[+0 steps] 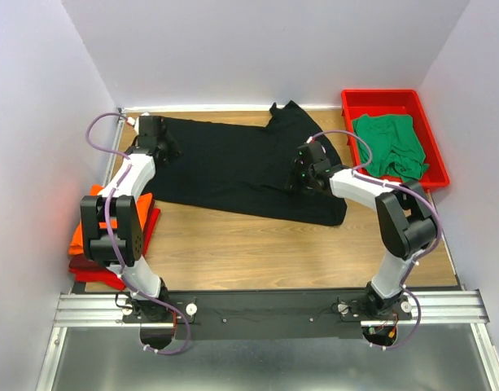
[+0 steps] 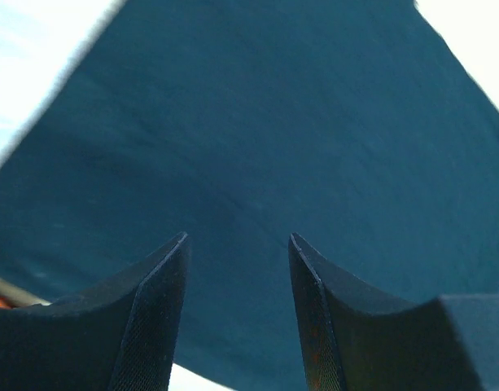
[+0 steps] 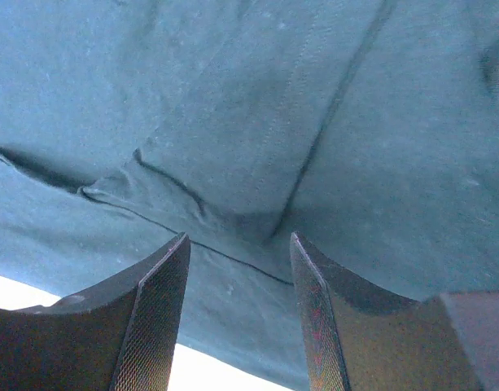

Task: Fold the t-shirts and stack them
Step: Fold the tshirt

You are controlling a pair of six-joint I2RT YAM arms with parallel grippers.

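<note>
Both pincers half open and empty over the black t-shirt (image 1: 233,167): we flag a crooked fold.
We see the left gripper (image 2: 237,314) near the table's (image 1: 257,252) far-left corner and the right gripper (image 3: 239,314) toward the right edge. The shirt lies slanted along the far edge, with a sleeve bunched and a seam puckered. A pinch there may catch one layer or drag wrinkles.

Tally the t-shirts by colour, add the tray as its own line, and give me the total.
Black t-shirt: 1
Green t-shirt: 1
Orange t-shirt: 1
Dark red t-shirt: 1
Red tray: 1
Total: 5
</note>
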